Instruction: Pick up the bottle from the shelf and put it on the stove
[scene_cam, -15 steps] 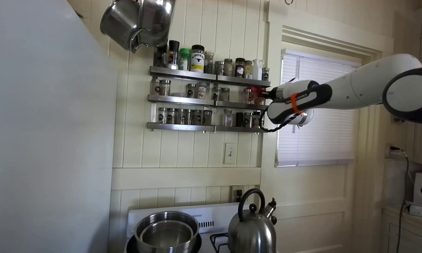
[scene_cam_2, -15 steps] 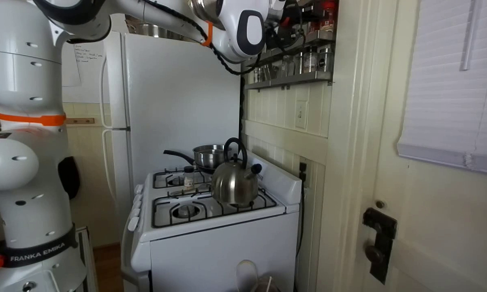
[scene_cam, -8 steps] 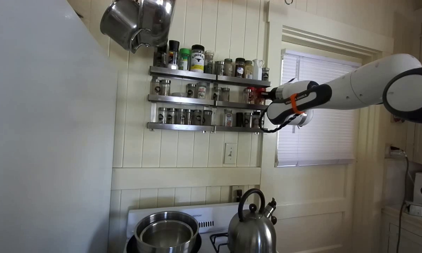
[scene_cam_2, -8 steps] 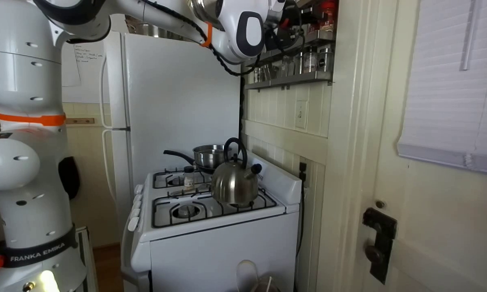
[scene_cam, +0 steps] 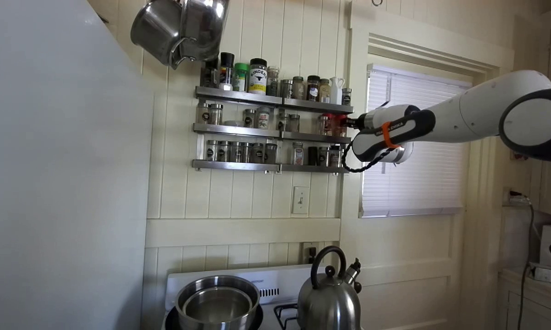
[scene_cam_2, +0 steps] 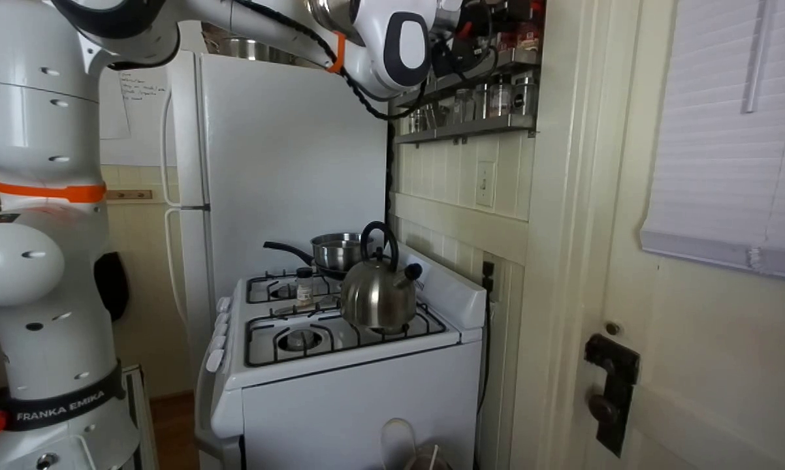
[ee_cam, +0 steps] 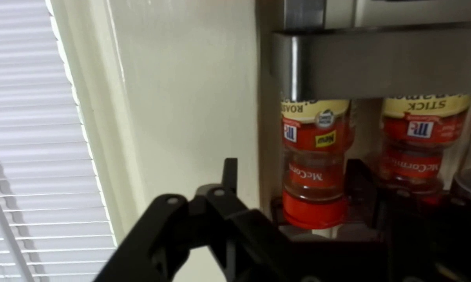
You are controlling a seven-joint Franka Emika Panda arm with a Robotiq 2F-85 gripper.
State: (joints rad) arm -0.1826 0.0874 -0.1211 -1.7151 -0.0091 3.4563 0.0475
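The shelf (scene_cam: pixel 239 130) is a three-tier grey metal rack on the wall. It also shows in an exterior view (scene_cam_2: pixel 490 126). A red-capped McCormick bottle (ee_cam: pixel 316 172) stands at the end of the middle tier, inverted in the wrist view. It shows in both exterior views (scene_cam: pixel 341 124) (scene_cam_2: pixel 529 34). My gripper (ee_cam: pixel 292 174) is open around it. One finger is close beside the bottle, toward a second red-capped bottle (ee_cam: pixel 412 164); the other finger is apart from it. The white stove (scene_cam_2: pixel 360 391) stands below; its back panel shows in an exterior view (scene_cam: pixel 284 275).
A kettle (scene_cam_2: pixel 379 297), a pan (scene_cam_2: pixel 336 251) and a small black-capped jar (scene_cam_2: pixel 304 287) stand on the stove. Several jars line the shelf. The door frame (ee_cam: pixel 188 98) is close beside the gripper. Pots (scene_cam: pixel 158 32) hang above; a fridge (scene_cam_2: pixel 294 156) stands beyond the stove.
The arm and gripper have shifted slightly toward the window side, and a little upward in an exterior view. The bottles on the shelf have not visibly moved.
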